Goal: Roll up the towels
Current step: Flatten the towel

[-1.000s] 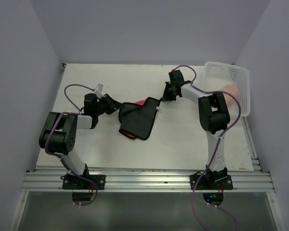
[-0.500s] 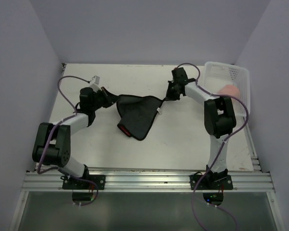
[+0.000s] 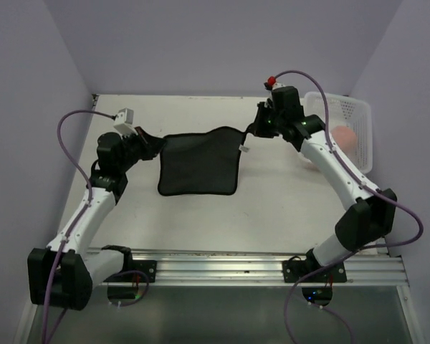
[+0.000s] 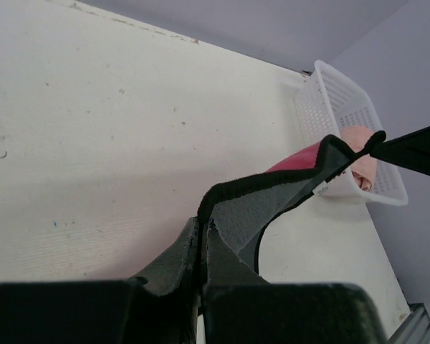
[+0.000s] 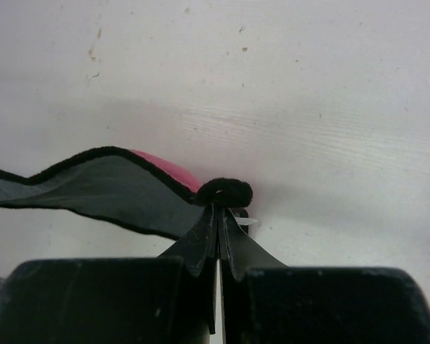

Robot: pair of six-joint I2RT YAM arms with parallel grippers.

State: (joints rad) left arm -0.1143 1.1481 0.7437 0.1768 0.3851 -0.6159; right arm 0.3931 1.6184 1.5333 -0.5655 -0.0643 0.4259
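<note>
The blackish cloth (image 3: 199, 163) hangs spread out between both arms above the table, dark side towards the top camera. My left gripper (image 3: 158, 145) is shut on its left upper corner, and the left wrist view shows the dark trim (image 4: 258, 208) pinched at the jaw tips (image 4: 203, 226). My right gripper (image 3: 252, 130) is shut on the right upper corner, beside the small white tag (image 3: 244, 147). The right wrist view shows the bunched trim at the jaw tips (image 5: 220, 204) and a strip of the red face (image 5: 161, 166). The salmon-pink towel (image 3: 344, 136) lies in the basket.
The white perforated basket (image 3: 358, 107) stands at the table's far right edge, also seen in the left wrist view (image 4: 344, 107). Walls close in the table on the left, back and right. A metal rail (image 3: 215, 265) runs along the near edge.
Both arms have risen and moved apart, pulling the crumpled blackish cloth up off the table into a flat spread sheet. The left gripper closed on its corner during this.
</note>
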